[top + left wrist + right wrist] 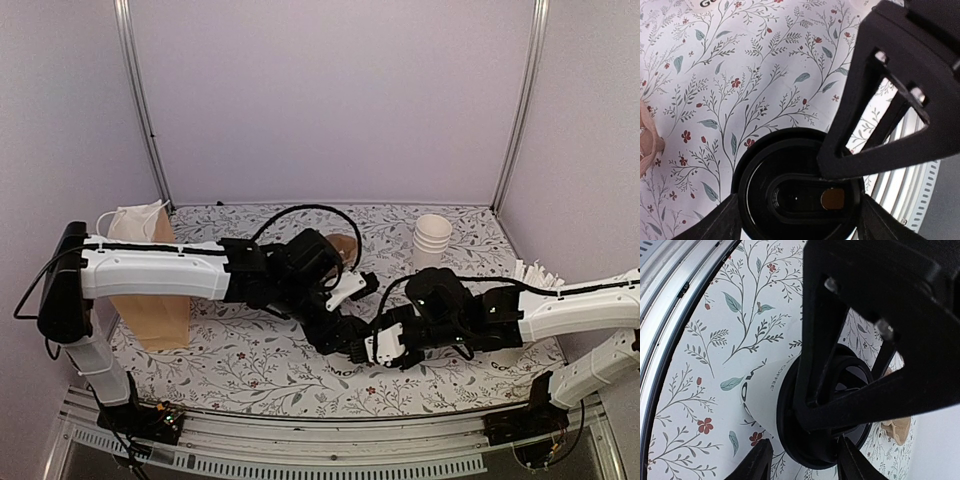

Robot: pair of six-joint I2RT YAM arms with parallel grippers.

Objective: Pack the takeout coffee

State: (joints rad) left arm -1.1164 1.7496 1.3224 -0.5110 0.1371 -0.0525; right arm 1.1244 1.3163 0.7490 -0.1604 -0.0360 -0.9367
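Observation:
The takeout coffee [790, 200] stands on the floral table, a white cup [760, 395] with black lettering under a round black lid [786, 432]. My left gripper [797, 220] reaches down over it, its fingers [720, 222] open on opposite sides of the lid. My right gripper [805, 462] is beside it with its fingers [757, 462] apart. One right finger lies over the lid's top and nothing is clamped. From above, the left gripper [335, 335] and right gripper [372, 350] meet at the table's front centre and hide the cup.
A brown paper bag [150, 290] with white handles stands at the left. A stack of lidless white cups [432, 240] sits at the back right. A tan paper item [345, 245] lies behind the left gripper. The metal front rail [670, 285] is close by.

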